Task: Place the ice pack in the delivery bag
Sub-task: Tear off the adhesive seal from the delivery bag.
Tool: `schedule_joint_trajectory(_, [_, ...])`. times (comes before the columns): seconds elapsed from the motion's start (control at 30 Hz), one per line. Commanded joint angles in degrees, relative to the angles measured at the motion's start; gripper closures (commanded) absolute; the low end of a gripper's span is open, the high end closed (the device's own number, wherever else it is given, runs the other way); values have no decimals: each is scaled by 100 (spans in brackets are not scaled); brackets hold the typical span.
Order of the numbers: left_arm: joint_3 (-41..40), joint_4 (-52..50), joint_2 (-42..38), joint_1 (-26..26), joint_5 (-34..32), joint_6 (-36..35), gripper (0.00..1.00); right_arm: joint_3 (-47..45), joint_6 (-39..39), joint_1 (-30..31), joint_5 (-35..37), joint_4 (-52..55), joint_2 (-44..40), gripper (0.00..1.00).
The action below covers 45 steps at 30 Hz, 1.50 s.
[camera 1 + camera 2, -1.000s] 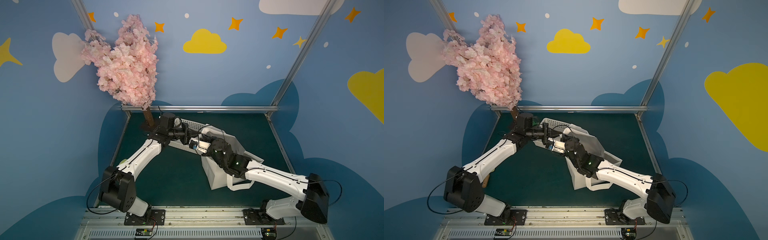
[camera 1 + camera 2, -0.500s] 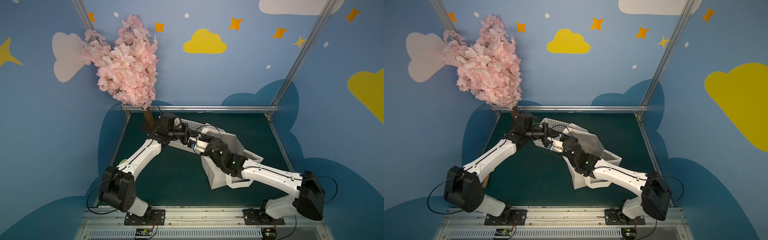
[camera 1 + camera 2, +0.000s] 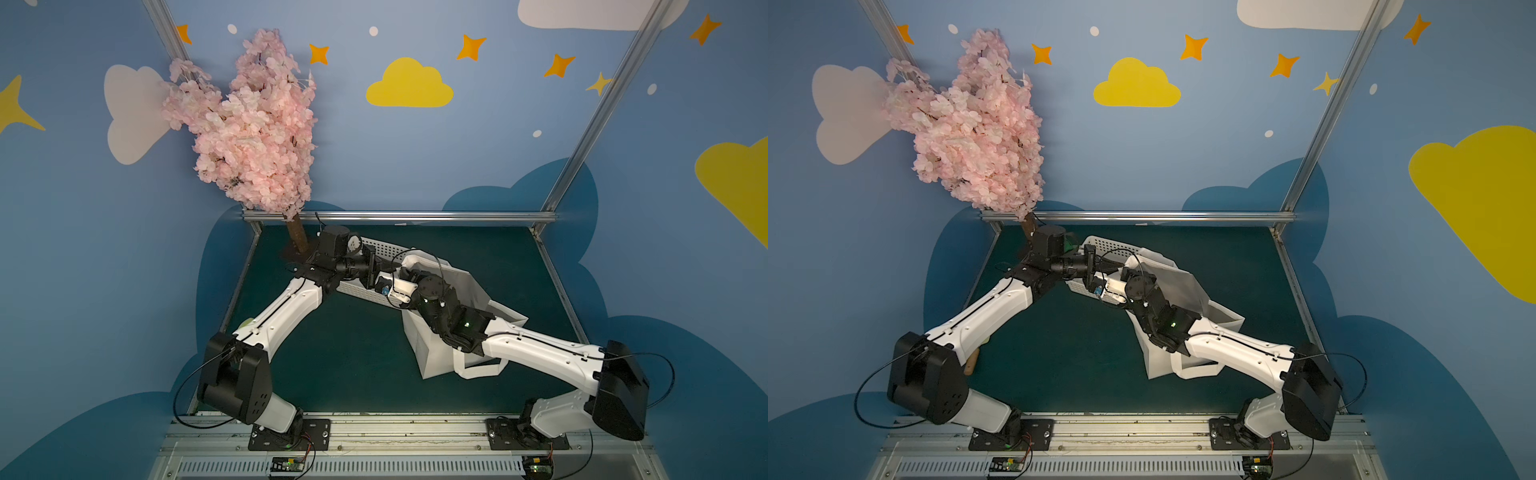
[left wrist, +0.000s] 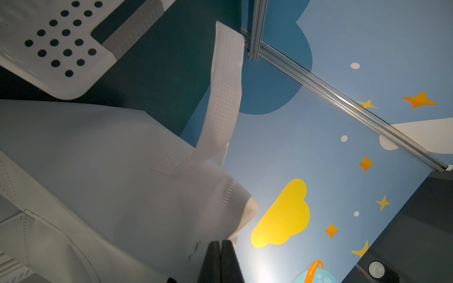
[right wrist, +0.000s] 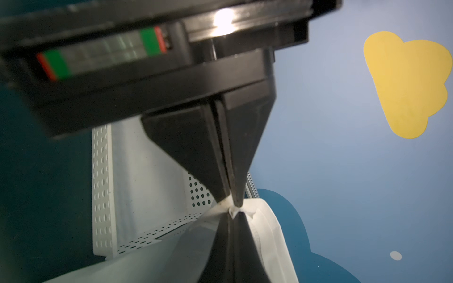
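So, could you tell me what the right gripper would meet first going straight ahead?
Probably the left gripper, facing the right gripper nearly tip to tip; both are shut on the same fold of the white fabric delivery bag.

Delivery bag (image 3: 434, 353): boxy white fabric tote, upright on green tabletop (image 3: 353, 340). Mouth open upward, far rim drawn up. One flat loop handle (image 3: 480, 373) hanging down near side.

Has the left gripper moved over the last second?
No. Against the white basket, the left gripper stays where it was, shut on the delivery bag.
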State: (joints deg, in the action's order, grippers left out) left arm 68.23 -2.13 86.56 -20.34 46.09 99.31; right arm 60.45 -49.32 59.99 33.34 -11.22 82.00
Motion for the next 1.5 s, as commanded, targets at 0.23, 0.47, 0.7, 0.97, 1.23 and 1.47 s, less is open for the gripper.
schedule_joint_trajectory(0.23, [-20,-6,72,26,41,-28,97,142,666,-213,168,424,-508,100])
schedule_joint_trajectory(0.47, [65,-203,71,46,15,-165,97,264,1238,-663,530,859,-908,100])
schedule_joint_trajectory(0.7, [226,-529,81,112,6,-504,97,265,1554,-1272,900,1004,-1403,100])
schedule_joint_trajectory(0.97, [304,-719,89,162,39,-757,97,336,1845,-2427,1074,1243,-1955,100])
schedule_joint_trajectory(1.23, [498,-897,168,162,63,-972,97,-6,2074,-3726,1145,1143,-2530,100])
schedule_joint_trajectory(1.47, [584,-965,207,167,94,-1064,97,-228,2918,-5034,765,1805,-2861,100])
